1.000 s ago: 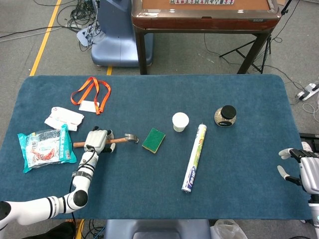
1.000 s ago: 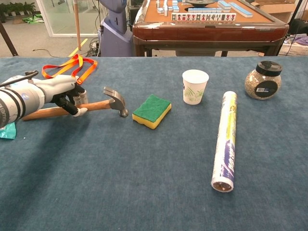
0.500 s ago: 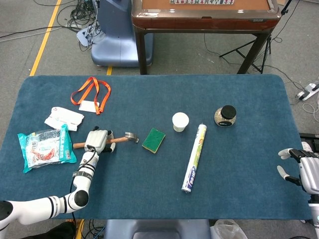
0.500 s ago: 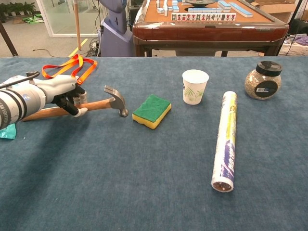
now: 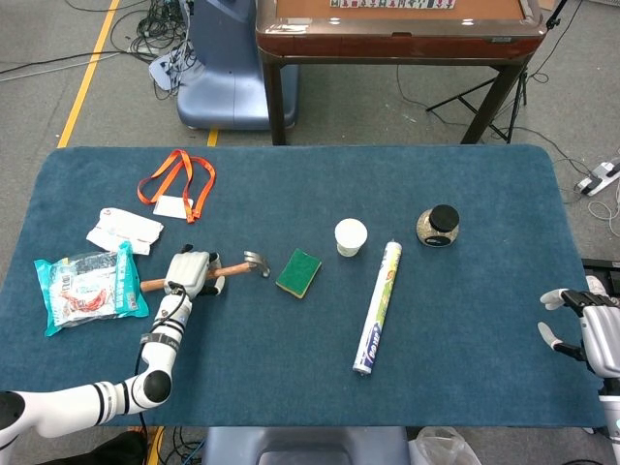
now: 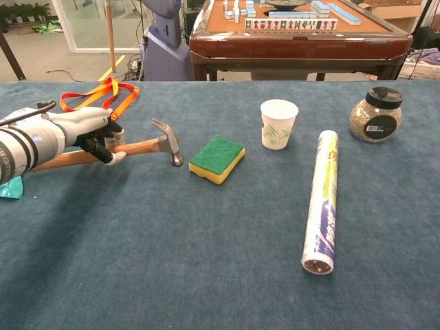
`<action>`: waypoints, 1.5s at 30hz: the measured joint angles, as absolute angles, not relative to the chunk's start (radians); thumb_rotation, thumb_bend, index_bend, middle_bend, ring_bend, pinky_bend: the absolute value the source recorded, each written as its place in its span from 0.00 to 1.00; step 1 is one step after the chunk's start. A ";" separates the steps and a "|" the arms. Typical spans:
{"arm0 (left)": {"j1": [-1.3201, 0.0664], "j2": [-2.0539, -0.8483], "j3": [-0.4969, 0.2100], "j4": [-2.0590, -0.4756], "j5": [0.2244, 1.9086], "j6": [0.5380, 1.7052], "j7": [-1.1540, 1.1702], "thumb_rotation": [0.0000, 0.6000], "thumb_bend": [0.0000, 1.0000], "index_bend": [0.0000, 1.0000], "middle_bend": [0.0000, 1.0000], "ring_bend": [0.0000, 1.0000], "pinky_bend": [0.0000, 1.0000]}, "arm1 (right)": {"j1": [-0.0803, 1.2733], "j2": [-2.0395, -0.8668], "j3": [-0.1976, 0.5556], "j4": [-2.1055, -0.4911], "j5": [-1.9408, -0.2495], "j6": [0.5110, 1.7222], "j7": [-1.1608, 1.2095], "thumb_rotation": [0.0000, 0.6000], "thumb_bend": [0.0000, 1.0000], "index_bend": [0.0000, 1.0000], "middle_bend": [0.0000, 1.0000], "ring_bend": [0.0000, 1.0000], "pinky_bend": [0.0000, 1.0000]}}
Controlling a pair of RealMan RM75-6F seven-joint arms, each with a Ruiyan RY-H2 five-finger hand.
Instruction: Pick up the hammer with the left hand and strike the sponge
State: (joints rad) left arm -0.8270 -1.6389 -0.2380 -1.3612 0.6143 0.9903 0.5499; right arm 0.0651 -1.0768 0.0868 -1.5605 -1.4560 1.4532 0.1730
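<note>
A hammer [image 6: 162,138] with a wooden handle and steel head is held at the table's left, its head raised a little and pointing toward the sponge. My left hand [image 6: 86,133] grips the handle near its middle; the same hand [image 5: 191,270] and the hammer [image 5: 249,264] show in the head view. The sponge [image 6: 217,158], green on top and yellow below, lies flat just right of the hammer head, apart from it; the head view shows this sponge [image 5: 298,272] too. My right hand [image 5: 581,327] hangs at the table's right edge, fingers apart and holding nothing.
A white paper cup [image 6: 278,124], a long wrapped roll [image 6: 321,201] and a black-lidded jar [image 6: 375,113] stand right of the sponge. An orange lanyard [image 6: 98,95], a white packet [image 5: 124,231] and a teal snack bag [image 5: 89,288] lie at the left. A mahjong table [image 6: 301,31] stands behind.
The hammer's head has lifted slightly off the cloth and tilted up in my left hand. The sponge and the right hand have not moved.
</note>
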 measured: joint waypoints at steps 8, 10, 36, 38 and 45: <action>-0.814 -1.640 -0.242 -1.346 0.684 0.977 0.470 0.99 0.40 0.61 0.66 0.46 0.11 | 0.067 -1.077 0.086 -1.560 -1.456 1.450 0.174 1.00 0.26 0.43 0.47 0.40 0.40; -0.808 -1.640 -0.242 -1.340 0.708 0.973 0.444 0.99 0.40 0.62 0.68 0.47 0.11 | 0.067 -1.077 0.086 -1.559 -1.456 1.451 0.175 1.00 0.26 0.43 0.47 0.40 0.40; -0.758 -1.618 -0.253 -1.322 0.988 0.931 0.116 0.83 0.40 0.77 0.84 0.62 0.14 | 0.066 -1.075 0.085 -1.563 -1.454 1.450 0.172 1.00 0.26 0.43 0.47 0.40 0.40; -0.754 -1.614 -0.253 -1.322 1.022 0.930 0.076 0.82 0.40 0.77 0.85 0.63 0.17 | 0.066 -1.075 0.085 -1.563 -1.455 1.450 0.172 1.00 0.26 0.43 0.47 0.40 0.40; -0.742 -1.616 -0.236 -1.291 1.204 0.970 -0.093 0.94 0.40 0.80 0.88 0.67 0.43 | 0.065 -1.075 0.085 -1.564 -1.454 1.452 0.171 1.00 0.26 0.43 0.47 0.40 0.40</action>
State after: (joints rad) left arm -0.7418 -1.6165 -0.2361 -1.2911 1.2042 0.9697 -0.0932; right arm 0.0652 -1.0747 0.0854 -1.5642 -1.4543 1.4521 0.1708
